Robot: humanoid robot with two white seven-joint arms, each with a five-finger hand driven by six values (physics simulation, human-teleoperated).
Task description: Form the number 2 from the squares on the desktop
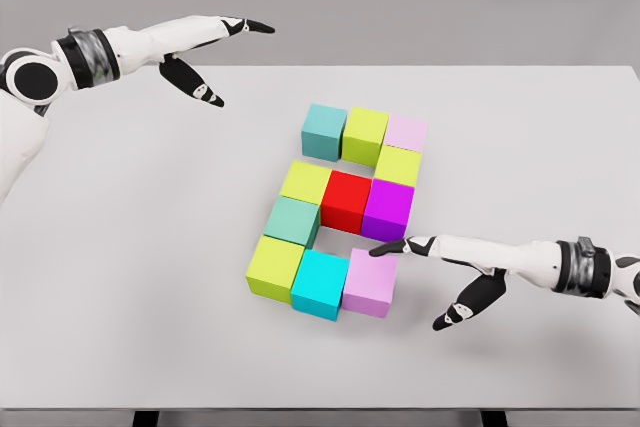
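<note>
Head view: eleven cubes on table; four yellow-green, three teal.

Cubes sit mid-table, right hand just right of them, left hand far behind-left.

Eleven coloured cubes sit packed on the white table in a 2 shape. The right hand reaches in flat, fingers extended, one fingertip touching the pale pink cube at the bottom row's right end, below the magenta cube. The left hand hovers spread at the far left edge.
</note>
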